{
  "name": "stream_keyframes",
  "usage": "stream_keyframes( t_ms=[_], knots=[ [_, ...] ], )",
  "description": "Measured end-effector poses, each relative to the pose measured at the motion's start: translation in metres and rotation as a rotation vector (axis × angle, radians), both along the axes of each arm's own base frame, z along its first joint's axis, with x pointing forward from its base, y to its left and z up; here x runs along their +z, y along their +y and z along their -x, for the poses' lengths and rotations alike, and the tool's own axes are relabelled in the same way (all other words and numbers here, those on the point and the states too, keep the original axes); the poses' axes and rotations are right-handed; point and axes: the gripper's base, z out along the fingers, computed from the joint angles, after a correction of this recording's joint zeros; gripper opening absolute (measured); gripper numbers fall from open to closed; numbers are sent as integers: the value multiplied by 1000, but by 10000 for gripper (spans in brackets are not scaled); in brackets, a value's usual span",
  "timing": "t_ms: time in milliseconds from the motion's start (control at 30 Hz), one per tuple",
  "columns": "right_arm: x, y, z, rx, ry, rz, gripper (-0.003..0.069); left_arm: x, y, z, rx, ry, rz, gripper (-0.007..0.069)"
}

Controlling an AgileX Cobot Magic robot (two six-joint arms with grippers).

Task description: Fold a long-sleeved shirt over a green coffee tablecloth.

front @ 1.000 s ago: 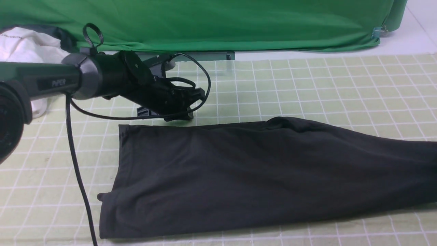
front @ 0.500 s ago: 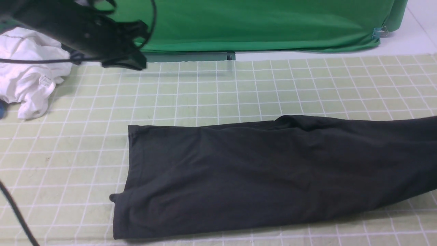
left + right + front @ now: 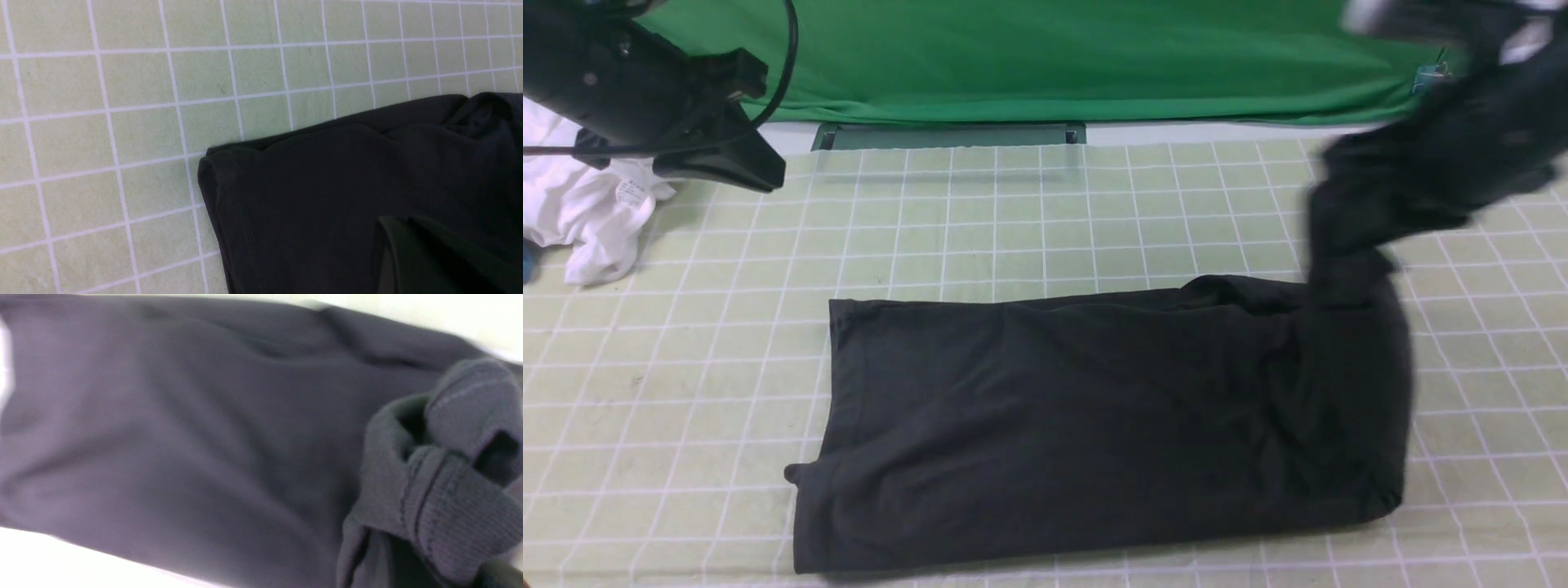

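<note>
Front view: the black long-sleeved shirt [image 3: 1094,416] lies folded on the green checked tablecloth [image 3: 1029,237], its right end lifted in the blurred right claw [image 3: 1462,155], closed on it. The left claw [image 3: 719,159] hangs closed and empty near a white garment [image 3: 588,220].

Left wrist view: the shirt's corner [image 3: 229,171] rests flat.

Right wrist view: a bunched ribbed cuff [image 3: 449,490].
</note>
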Motion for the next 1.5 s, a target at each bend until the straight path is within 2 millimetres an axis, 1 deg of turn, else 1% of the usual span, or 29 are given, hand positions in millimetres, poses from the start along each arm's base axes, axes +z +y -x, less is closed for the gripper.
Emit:
stream_keyframes(
  t_ms=[33,133,167,233,267,333,367,467,533,633,700,767,800,833,867,967,1033,1067,1100,1167,1200,1233,1267,1300,1333,1367,1433,1467,1500],
  knots=[
    [-2,28,5,25,-29,-38,35,0,0,0,0,1,0,13],
    [-14,84,16,79,-81,-119,47,0,0,-1,6,-6,2,13],
    [-17,93,18,87,-87,-131,50,0,0,-1,8,-8,5,13],
    [-29,119,22,104,-101,-165,60,1,0,-1,11,-10,8,13],
    [-38,133,23,108,-106,-183,69,1,0,-1,11,-10,10,13],
    [-52,153,25,108,-112,-208,85,1,0,-1,11,-10,10,13],
    [-63,167,28,109,-119,-229,100,1,0,-1,12,-10,12,13],
    [-89,197,30,100,-162,-292,130,1,0,-1,13,-10,13,13],
    [-102,213,33,106,-192,-327,142,1,0,-1,14,-10,15,13],
    [-115,227,39,120,-204,-343,169,1,0,-1,15,-12,15,13],
    [-119,230,43,135,-199,-334,216,1,0,-2,16,-12,15,13],
    [-118,228,44,172,-206,-305,265,1,0,-1,14,-8,16,13],
    [-118,227,45,178,-202,-298,268,1,-1,-1,13,-7,17,13],
    [-112,221,45,221,-204,-258,293,1,-1,0,8,0,18,13],
    [-107,216,44,243,-201,-235,300,1,-1,1,3,8,20,13],
    [-84,189,42,304,-172,-152,307,0,-2,2,-7,22,23,13],
    [-63,160,38,334,-140,-85,306,0,-2,2,-5,25,25,13],
    [-58,150,38,345,-114,-52,302,0,-2,2,-1,28,27,13],
    [-49,131,36,353,-85,-4,290,0,-2,2,9,36,32,13],
    [-36,103,34,350,-51,60,257,-4,-2,3,15,53,37,13],
    [-33,97,33,350,-43,77,246,-5,-2,4,16,58,38,13],
    [-23,69,33,340,-4,155,183,-11,-4,5,13,81,37,13],
    [-19,61,33,336,1,177,162,-13,-6,6,12,90,36,13],
    [-12,44,33,324,11,218,120,-17,-9,7,6,106,36,13],
    [-11,42,33,322,13,224,113,-18,-10,7,3,109,36,13],
    [-3,23,34,303,18,267,64,-23,-15,9,-10,129,38,13],
    [6,7,35,271,5,286,29,-30,-22,12,-27,156,40,13],
    [14,-6,39,242,-15,293,8,-37,-28,15,-46,181,37,13],
    [18,-13,41,233,-25,298,2,-42,-33,17,-60,200,33,13]
  ],
)
